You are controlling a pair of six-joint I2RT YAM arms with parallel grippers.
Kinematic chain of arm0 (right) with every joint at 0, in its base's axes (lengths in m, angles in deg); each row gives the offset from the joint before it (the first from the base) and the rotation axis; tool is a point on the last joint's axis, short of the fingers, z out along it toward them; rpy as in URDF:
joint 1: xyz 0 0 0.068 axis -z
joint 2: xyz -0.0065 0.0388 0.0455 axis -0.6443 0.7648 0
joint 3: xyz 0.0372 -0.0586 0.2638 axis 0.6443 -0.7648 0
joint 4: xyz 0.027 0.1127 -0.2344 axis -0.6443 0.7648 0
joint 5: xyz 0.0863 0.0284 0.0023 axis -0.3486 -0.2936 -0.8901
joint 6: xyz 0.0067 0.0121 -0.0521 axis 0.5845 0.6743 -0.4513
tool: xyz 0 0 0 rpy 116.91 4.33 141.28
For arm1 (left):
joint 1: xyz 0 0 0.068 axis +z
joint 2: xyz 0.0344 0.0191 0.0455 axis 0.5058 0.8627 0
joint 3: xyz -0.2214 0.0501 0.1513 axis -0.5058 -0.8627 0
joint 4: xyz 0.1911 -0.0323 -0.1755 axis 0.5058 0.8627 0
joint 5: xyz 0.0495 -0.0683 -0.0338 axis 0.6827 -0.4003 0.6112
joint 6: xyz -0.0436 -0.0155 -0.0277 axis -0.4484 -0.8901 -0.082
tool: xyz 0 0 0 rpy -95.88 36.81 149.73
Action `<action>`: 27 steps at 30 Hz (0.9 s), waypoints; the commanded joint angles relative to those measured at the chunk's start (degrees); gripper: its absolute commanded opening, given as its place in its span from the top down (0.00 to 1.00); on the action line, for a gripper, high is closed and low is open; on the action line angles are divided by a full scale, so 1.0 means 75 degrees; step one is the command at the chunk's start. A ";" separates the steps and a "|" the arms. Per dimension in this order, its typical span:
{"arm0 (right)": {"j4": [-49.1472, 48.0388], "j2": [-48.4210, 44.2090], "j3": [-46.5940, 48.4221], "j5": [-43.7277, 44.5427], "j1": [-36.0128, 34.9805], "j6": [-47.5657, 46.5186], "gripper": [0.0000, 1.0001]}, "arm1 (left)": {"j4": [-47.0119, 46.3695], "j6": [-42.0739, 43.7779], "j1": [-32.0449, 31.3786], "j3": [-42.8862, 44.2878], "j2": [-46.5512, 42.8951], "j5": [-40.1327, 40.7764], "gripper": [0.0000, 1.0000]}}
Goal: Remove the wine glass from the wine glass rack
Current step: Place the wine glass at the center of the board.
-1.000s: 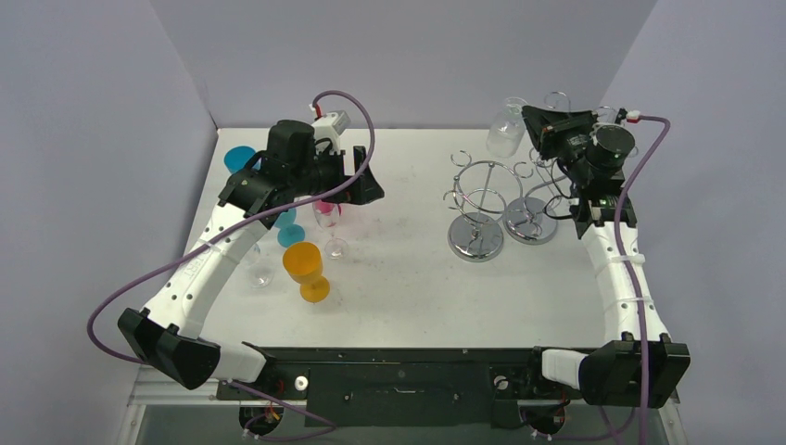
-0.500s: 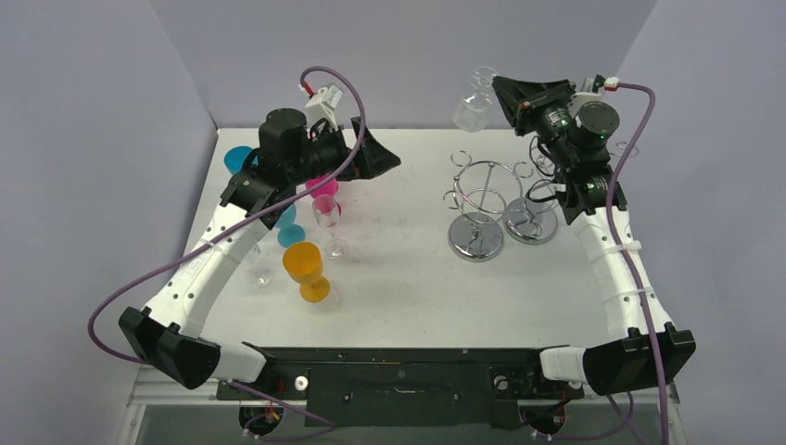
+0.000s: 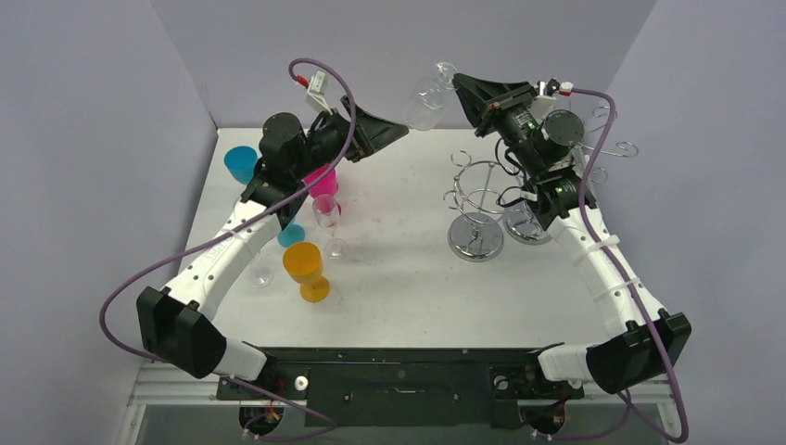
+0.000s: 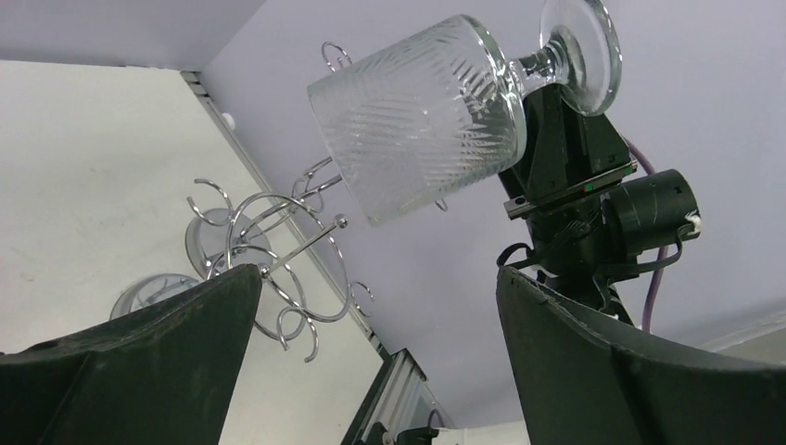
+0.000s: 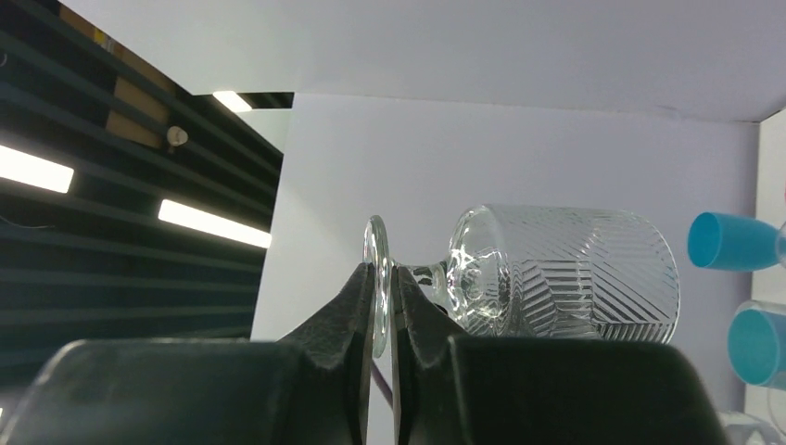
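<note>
You're working in a robotics lab cell, not a home: a bare white table (image 3: 408, 278) is boxed in by plain lilac panels (image 3: 93, 139), with a black rail (image 3: 408, 371) along its near edge. Beyond the panels, strip lights (image 5: 209, 224) cross a dark slatted ceiling (image 5: 93, 278).

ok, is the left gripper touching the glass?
Apart. Left wrist view: the left gripper is open, and bare wall shows between both its fingers and the glass. Only the right gripper holds it, pinching its foot.
</note>
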 commanded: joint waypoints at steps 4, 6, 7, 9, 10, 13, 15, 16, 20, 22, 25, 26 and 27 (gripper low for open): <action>-0.1909 0.0197 -0.0167 0.0298 -0.0439 0.1112 1.00 | -0.3048 -0.1409 0.0244 -0.0327 0.0257 -0.0491 0.04; -0.2026 0.0215 -0.0258 0.0299 -0.0496 0.1180 1.00 | -0.3461 -0.1573 0.0300 -0.0404 0.0273 -0.0524 0.03; -0.2050 0.0196 -0.0326 0.0299 -0.0547 0.1194 1.00 | -0.3598 -0.1688 0.0326 -0.0419 0.0277 -0.0530 0.03; -0.2197 0.0179 -0.0467 0.0303 -0.0614 0.1302 1.00 | -0.4032 -0.1889 0.0367 -0.0461 0.0351 -0.0595 0.01; -0.2369 0.0184 -0.0519 0.0301 -0.0639 0.1425 1.00 | -0.4374 -0.1970 0.0384 -0.0501 0.0399 -0.0619 0.01; -0.2792 0.0211 -0.0775 0.0264 -0.0738 0.1749 1.00 | -0.5199 -0.2492 0.0384 -0.0607 0.0536 -0.0689 0.10; -0.3144 0.0258 -0.0918 0.0213 -0.0765 0.2046 1.00 | -0.5838 -0.2857 0.0373 -0.0675 0.0628 -0.0702 0.14; -0.3417 0.0283 -0.1016 0.0203 -0.0784 0.2288 1.00 | -0.6308 -0.3113 0.0362 -0.0698 0.0696 -0.0702 0.16; -0.4145 0.0411 -0.1234 0.0129 -0.0891 0.2884 1.00 | -0.7497 -0.3797 0.0289 -0.0751 0.0870 -0.0631 0.25; -0.4390 0.0422 -0.1340 0.0115 -0.0919 0.3098 1.00 | -0.7695 -0.3924 0.0209 -0.0668 0.0921 -0.0622 0.32; -0.4608 0.0371 -0.1486 0.0116 -0.0917 0.3271 1.00 | -0.7708 -0.3974 0.0098 -0.0524 0.0928 -0.0642 0.47; -0.4630 0.0343 -0.1542 0.0113 -0.0912 0.3282 1.00 | -0.7690 -0.3987 0.0050 -0.0496 0.0921 -0.0642 0.56; -0.4665 0.0325 -0.1561 0.0112 -0.0912 0.3309 1.00 | -0.7665 -0.3992 0.0018 -0.0480 0.0898 -0.0654 0.60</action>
